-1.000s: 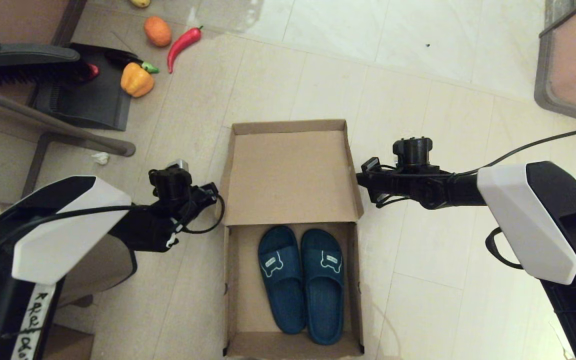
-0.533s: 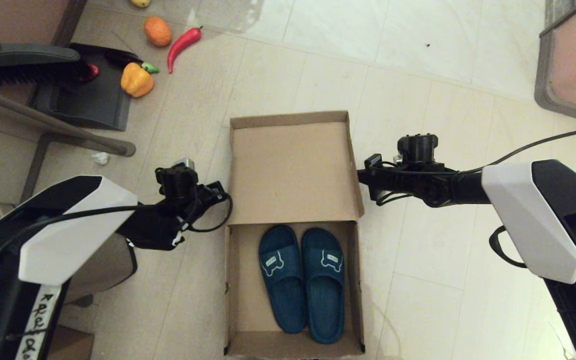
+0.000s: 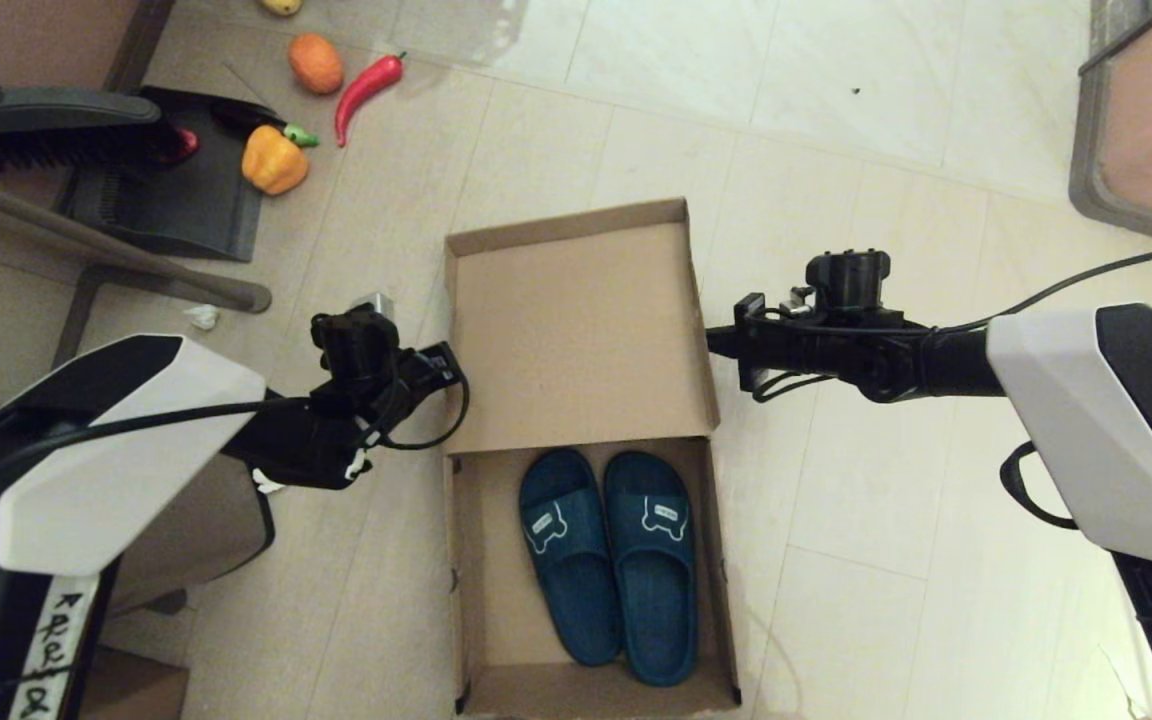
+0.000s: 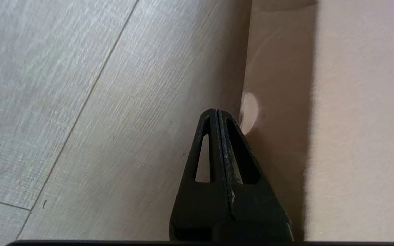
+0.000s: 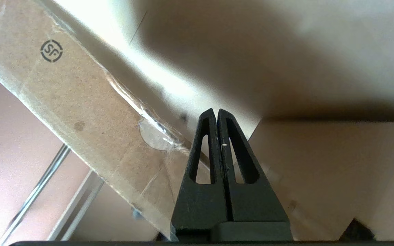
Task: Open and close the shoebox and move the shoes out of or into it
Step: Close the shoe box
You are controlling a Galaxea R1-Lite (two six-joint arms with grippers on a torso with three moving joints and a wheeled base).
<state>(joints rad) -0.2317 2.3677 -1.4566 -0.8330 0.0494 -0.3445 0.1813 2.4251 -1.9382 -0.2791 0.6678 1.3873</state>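
The left gripper [image 4: 217, 114] has its two fingers pressed flat together, nothing between them; its tip sits right against the outer face of the shoebox [image 4: 354, 119] lid's side flap, though contact itself cannot be confirmed. In the head view this left gripper [image 3: 451, 365] is at the lid's left edge, just above the hinge line.

The right gripper [image 5: 216, 112] is likewise closed tight, fingers meeting along their full length and empty. Its tip lies close to the cardboard, near a strip of clear tape and a round tape patch on the shoebox [image 5: 80, 112]; a small circular printed mark shows further along that panel. From the head camera the right gripper [image 3: 716, 342] is at the lid's right edge, opposite the left one, so the two arms flank the raised lid.

The shoebox [image 3: 461, 560] stands on the tiled floor [image 3: 836, 180] in the middle of the head view, its long axis running away from the robot. The lid is open, tilted up and back.

The shoes [image 3: 608, 555] lie side by side in the box, touching, soles down, toes pointing away from the robot and straps toward the hinge, their length parallel to the box's.

Far left, a dustpan [image 3: 171, 190], a yellow pepper [image 3: 274, 160], a red chilli [image 3: 366, 88] and an orange fruit [image 3: 315, 62] lie well apart from the box.
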